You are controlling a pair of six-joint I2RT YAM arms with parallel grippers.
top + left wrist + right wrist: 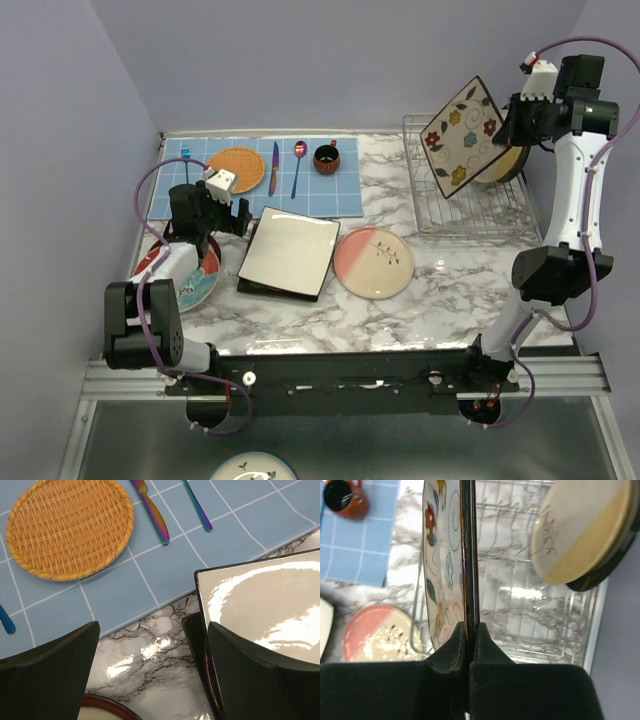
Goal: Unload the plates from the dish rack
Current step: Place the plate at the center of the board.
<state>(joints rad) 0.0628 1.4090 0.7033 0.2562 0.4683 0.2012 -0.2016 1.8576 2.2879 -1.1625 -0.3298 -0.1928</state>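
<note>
1. The flowered square plate (462,135) is seen at the upper right of the top view. It is held up and tilted over the left part of the dish rack (470,218).
2. Its edge is pinched between the jaws of the right gripper (470,630).
3. A round cream plate (505,165) with a dark underside stands on edge at the rack's upper right.
4. At frame centre, on the marble table (450,290), a cream square plate (290,250) with a dark rim rests on a dark square plate (192,635). A pink-and-cream round plate (373,262) lies just right of them.
5. At the left, a teal plate (205,285) and a red-rimmed plate (150,262) are partly hidden by the left arm.
6. The left gripper (152,630) is held over bare marble with its jaws spread wide and nothing between them.
7. On the blue placemat (340,190) are noted an orange woven mat (237,170), a knife (273,168), a spoon (298,165) and a dark-red cup (326,158).
</note>
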